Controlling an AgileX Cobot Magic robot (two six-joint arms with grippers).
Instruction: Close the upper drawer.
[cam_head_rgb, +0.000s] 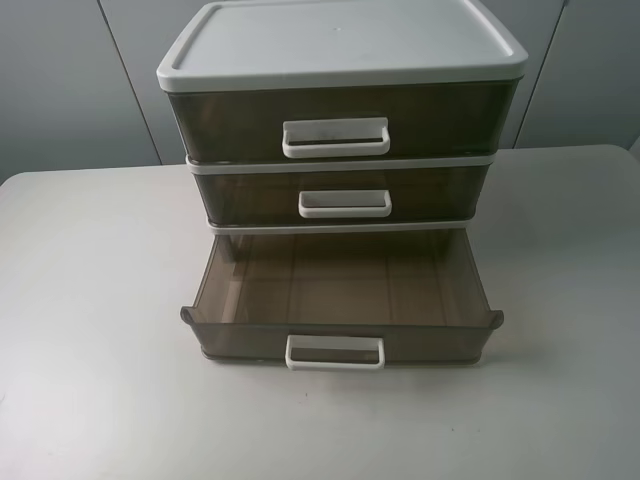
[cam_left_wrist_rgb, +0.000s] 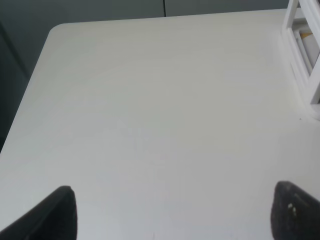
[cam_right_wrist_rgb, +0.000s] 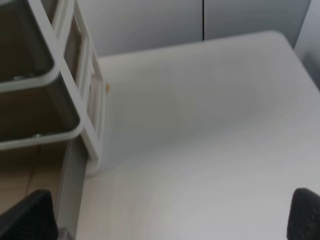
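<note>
The upper drawer is the top, tallest-fronted smoky brown drawer of the white-framed cabinet, with a wide scuffed white loop handle. Its front sits flush with the frame. The middle drawer is also flush. The lowest drawer is pulled far out and empty. Neither gripper shows in the exterior view. My left gripper is open and empty over bare table, to the cabinet's left. My right gripper is open and empty beside the cabinet's right side.
The cabinet stands at the back middle of a white table. The pulled-out lowest drawer reaches toward the table's front. The cabinet's white frame shows at the edge of the left wrist view. A grey wall lies behind.
</note>
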